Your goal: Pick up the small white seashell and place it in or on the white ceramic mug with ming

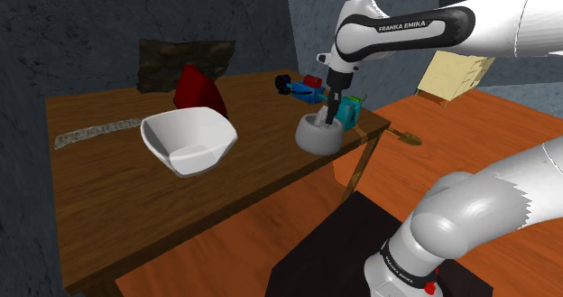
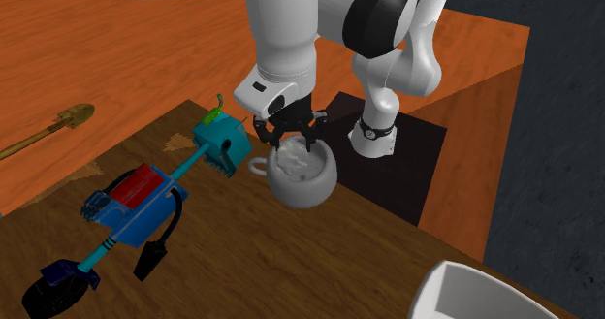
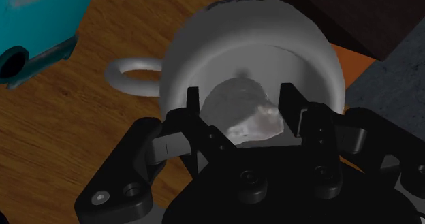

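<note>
Wrist view, tool (image 3: 243, 94) partly hides seashell (image 3: 250, 117), mug (image 3: 204, 45)

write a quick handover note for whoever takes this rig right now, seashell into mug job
Gripper: low over the mouth of the round white mug with a loop handle; whether it grips anything cannot be told.
Small white seashell: in the gripper's gap, within the mug's rim.
Mug: upright near the wooden table's edge.
Done: seashell brought to the mug.
Left: probably confirm the release, then lift the gripper straight up, clear of the rim.
</note>
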{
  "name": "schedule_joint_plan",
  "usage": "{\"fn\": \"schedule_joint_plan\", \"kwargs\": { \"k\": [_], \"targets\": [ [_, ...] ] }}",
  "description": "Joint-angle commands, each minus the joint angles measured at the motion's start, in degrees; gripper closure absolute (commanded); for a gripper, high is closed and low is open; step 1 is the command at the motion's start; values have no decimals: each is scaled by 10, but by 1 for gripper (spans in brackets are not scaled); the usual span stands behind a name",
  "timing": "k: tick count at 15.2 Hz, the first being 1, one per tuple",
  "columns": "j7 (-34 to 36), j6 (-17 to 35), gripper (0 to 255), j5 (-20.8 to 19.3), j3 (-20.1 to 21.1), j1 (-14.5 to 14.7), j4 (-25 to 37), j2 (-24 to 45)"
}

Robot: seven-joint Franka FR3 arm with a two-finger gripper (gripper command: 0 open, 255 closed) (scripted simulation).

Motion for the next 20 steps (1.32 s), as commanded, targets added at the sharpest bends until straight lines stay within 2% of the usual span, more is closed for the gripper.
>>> {"fn": "schedule_joint_plan", "kwargs": {
  "k": [1, 2, 3, 8, 12, 20],
  "targets": [
    [0, 1, 255, 0, 0, 0, 0, 0],
    [0, 1, 255, 0, 0, 0, 0, 0],
    [0, 0, 0, 0, 0, 0, 0, 0],
    [0, 1, 0, 0, 0, 0, 0, 0],
    [-1, -73, 0, 3, 4, 2, 71, -3],
    [-1, -73, 0, 3, 4, 2, 71, -3]
  ]
}}
